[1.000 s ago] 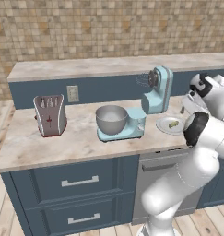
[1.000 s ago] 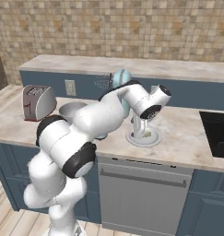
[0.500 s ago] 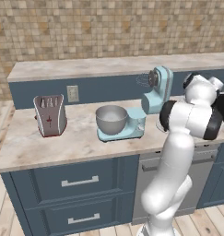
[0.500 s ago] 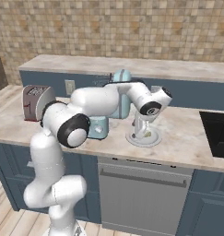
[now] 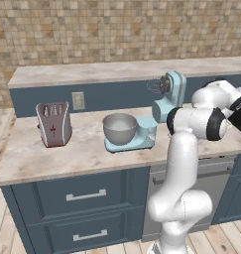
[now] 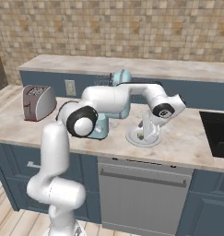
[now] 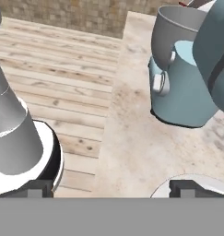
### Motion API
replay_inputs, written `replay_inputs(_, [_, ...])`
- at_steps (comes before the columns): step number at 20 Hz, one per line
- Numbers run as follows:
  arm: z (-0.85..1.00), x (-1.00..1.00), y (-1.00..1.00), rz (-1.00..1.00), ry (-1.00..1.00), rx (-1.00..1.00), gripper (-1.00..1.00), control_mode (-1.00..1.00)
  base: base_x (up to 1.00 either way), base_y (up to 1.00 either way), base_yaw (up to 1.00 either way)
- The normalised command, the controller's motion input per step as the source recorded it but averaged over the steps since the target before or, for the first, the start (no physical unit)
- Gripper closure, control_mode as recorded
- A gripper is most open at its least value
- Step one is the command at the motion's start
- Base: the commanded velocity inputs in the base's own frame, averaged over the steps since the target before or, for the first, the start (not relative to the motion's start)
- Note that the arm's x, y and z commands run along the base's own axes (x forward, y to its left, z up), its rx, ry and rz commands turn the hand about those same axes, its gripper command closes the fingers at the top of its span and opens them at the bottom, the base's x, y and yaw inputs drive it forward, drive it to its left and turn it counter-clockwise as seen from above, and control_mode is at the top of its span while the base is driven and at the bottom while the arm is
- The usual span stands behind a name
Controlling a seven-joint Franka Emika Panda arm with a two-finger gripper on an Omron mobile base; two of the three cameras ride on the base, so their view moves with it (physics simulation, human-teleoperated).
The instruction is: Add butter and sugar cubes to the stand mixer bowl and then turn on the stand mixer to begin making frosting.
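Note:
The light blue stand mixer (image 5: 164,101) stands on the counter with the grey metal stand mixer bowl (image 5: 119,128) on its base. In the hand view the bowl (image 7: 178,27) and the mixer's base (image 7: 185,94) lie at the upper right. My gripper (image 6: 149,132) points down over a round white plate (image 6: 132,138), right of the mixer (image 6: 121,77), and is open with nothing between its fingers. A small pale yellowish bit, likely the butter (image 6: 140,135), lies on the plate beside the fingers. The sugar cubes are hidden.
A grey, red-marked toaster (image 5: 53,124) stands at the counter's left end. A dark cooktop (image 6: 217,131) is set into the counter at the right. The plate's rim (image 7: 196,180) shows at the bottom of the hand view, with wooden floor (image 7: 62,69) beyond the counter edge.
The arm has swung its elbow and forearm round to the left while the hand stays over the white plate. The gripper has stayed open.

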Motion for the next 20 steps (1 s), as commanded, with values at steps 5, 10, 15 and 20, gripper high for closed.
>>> replay_inputs(5, [0.00,0.00,-0.02,0.01,0.00,0.11,-1.00,-1.00,0.00,0.00,0.00])
replay_inputs(10, [0.00,-0.01,-0.08,0.06,-0.05,0.12,-1.00,-1.00,0.00,0.00,0.00])
replay_inputs(15, [0.00,-0.06,-0.01,0.09,-0.13,0.11,-1.00,-1.00,0.00,0.00,0.00])
replay_inputs(20, [0.00,0.00,0.00,0.02,-0.09,0.09,-1.00,-1.00,0.00,0.00,0.00])
